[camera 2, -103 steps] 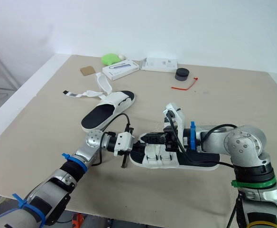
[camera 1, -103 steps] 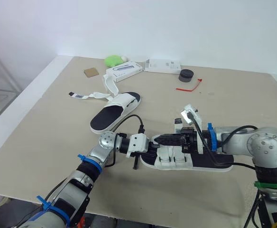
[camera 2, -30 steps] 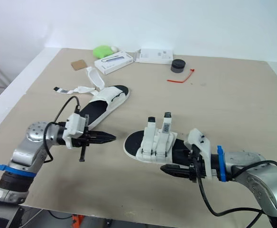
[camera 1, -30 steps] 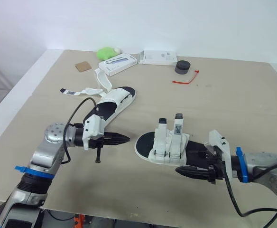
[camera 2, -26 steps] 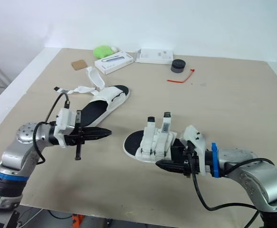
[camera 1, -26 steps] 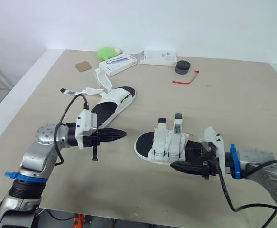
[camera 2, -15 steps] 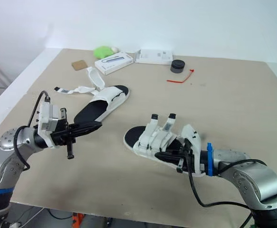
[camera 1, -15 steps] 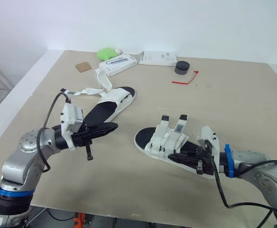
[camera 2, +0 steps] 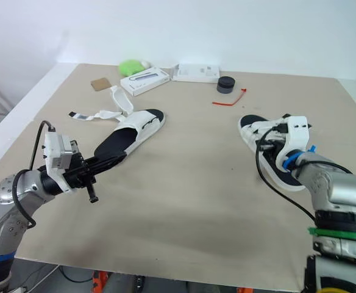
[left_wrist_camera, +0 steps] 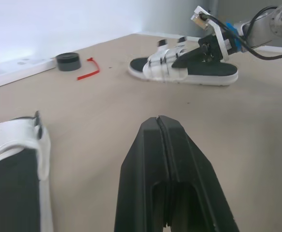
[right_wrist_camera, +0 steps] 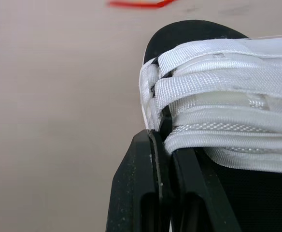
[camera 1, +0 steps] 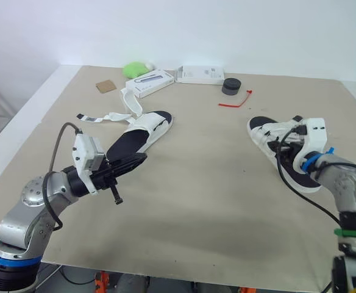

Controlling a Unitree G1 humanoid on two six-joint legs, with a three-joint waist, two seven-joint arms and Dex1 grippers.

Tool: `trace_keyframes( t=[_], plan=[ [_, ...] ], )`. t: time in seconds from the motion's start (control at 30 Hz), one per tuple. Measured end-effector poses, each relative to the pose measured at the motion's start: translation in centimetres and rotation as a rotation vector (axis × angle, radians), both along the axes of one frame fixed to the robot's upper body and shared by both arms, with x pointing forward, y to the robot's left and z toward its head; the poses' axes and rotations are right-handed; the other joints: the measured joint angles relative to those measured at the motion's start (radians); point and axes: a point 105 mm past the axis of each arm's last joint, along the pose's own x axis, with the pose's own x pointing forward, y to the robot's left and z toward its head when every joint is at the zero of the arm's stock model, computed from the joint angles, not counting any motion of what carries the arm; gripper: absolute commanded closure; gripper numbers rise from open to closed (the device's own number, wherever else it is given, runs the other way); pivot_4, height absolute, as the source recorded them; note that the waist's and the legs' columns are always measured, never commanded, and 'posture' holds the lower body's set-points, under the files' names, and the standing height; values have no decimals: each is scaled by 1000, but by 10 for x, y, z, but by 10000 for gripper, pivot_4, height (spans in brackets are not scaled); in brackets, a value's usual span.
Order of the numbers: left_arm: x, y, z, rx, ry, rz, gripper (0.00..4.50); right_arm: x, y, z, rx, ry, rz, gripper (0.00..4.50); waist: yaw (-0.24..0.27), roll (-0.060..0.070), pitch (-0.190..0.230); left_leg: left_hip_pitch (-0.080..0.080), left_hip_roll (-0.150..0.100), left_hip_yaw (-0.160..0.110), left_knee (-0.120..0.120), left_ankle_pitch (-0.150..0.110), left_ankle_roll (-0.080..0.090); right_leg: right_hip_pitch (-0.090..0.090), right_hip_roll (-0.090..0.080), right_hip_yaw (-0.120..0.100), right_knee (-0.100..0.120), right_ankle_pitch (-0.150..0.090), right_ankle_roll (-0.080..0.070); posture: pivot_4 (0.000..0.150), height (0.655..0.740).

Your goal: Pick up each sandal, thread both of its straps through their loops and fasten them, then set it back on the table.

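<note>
Since the earlier frames the strapped sandal (camera 1: 269, 135) has shifted from lower centre to the right side of the head view, with the right gripper (right_wrist_camera: 166, 140) travelling along. The left gripper (camera 1: 138, 160) has swung toward the left of frame. Strapped sandal lies flat on the table (camera 1: 214, 201), both straps crossed over the footbed, so sandal one looks done. Right gripper's jaws are closed, tips tucked against the strap edge. It is pinching webbing.

The open sandal (camera 1: 138, 137) sits left of centre, its loose straps (camera 1: 114, 117) trailing toward the upper left. Left gripper hovers just beside its heel with jaws closed on nothing.

Step in hand is probably still moving sandal one. The next move calls for the right gripper to keep hold of the strapped sandal and the left to wait beside the open sandal. Its loops are too small to make out, and the strapped sandal's fasteners are hidden by the wrist.
</note>
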Motion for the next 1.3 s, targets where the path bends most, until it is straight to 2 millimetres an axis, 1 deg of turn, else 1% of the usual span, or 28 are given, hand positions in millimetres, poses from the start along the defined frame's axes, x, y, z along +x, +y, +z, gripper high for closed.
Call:
trace_keyframes(
  t=[0.13,0.23,0.37,0.47,0.53,0.57,0.63,0.67,0.7,0.77,0.8,0.9,0.97,1.07,1.17,1.3],
  plan=[
    [0,1,-1,-3,3,24,45000,9,-6,-1,58,5,-88,44694,2,-1,0,0,0,1,0,5,2,0,0,1,-1,4,-1,1500,7400],
    [-2,1,-2,-2,5,36,45000,9,-17,-3,92,11,-161,44694,7,-1,-1,-1,1,2,0,9,3,0,0,1,-1,5,-1,1500,7400],
    [-3,4,-2,-1,10,60,45000,0,-31,-5,96,10,-225,44694,14,-1,-1,-1,1,3,0,10,4,0,-1,0,-1,5,-1,1500,7400],
    [-2,6,-1,-1,19,67,45000,-7,-37,-6,84,7,-242,44694,14,-1,-1,-2,2,4,0,10,4,0,-1,0,-1,6,-3,1500,7400],
    [-3,5,-1,-4,22,53,45000,-9,-40,-6,81,5,-252,36899,14,-1,-1,-2,2,4,0,10,4,0,-1,0,-1,6,-3,1500,7400],
    [-4,3,0,-3,24,36,45000,-10,-42,-8,73,13,-263,34032,14,-2,-1,-2,2,4,0,10,4,0,0,0,-1,6,-3,1500,7400],
    [-5,1,0,3,33,7,45000,-14,-45,-19,70,43,-283,24163,14,-1,-1,-2,2,4,0,10,4,0,-1,0,-1,6,-4,1500,7400],
    [-6,-1,0,6,37,-2,45000,-13,-44,-19,71,40,-279,18063,12,-1,-1,-2,2,5,-1,10,4,-1,-1,1,-1,6,-4,1500,7400],
    [-7,-4,0,16,36,-25,45000,-13,-43,-18,69,40,-277,13869,12,-1,-1,-2,2,5,-1,10,4,-1,0,1,-1,7,-4,1500,7400],
    [-8,-7,-1,43,40,-63,45000,-13,-41,-16,61,34,-268,3664,12,-1,-1,-2,2,5,-1,11,4,-1,0,1,-1,7,-4,1500,7400],
    [-9,-9,-2,47,42,-80,45000,-14,-39,-16,64,36,-257,460,12,-1,-1,-2,3,5,-1,10,4,-1,0,1,-1,7,-4,1500,7400],
    [-10,-12,-2,54,49,-115,45000,-20,-35,-13,83,35,-194,460,11,-1,-1,-3,3,5,-1,10,4,-1,0,1,-1,6,-4,1500,7400],
    [-10,-13,-3,58,58,-127,45000,-33,-33,-11,90,40,-107,460,12,0,0,-3,3,5,-3,10,4,-2,0,1,-1,7,0,1500,7400],
    [-7,-12,-2,57,67,-143,45000,-55,-24,-5,127,51,39,460,4,1,0,-3,4,5,-5,10,6,-3,1,1,-1,5,0,1500,7400],
    [-6,-12,-1,59,75,-153,45000,-76,-13,-1,110,72,173,460,1,1,0,-3,7,6,-5,9,6,-4,4,1,-1,5,-1,1500,7400],
    [-4,-12,2,44,77,-159,45000,-98,-4,-3,58,116,290,460,1,1,0,-3,11,8,-5,9,6,-6,7,1,0,3,1,1500,7400]
  ],
)
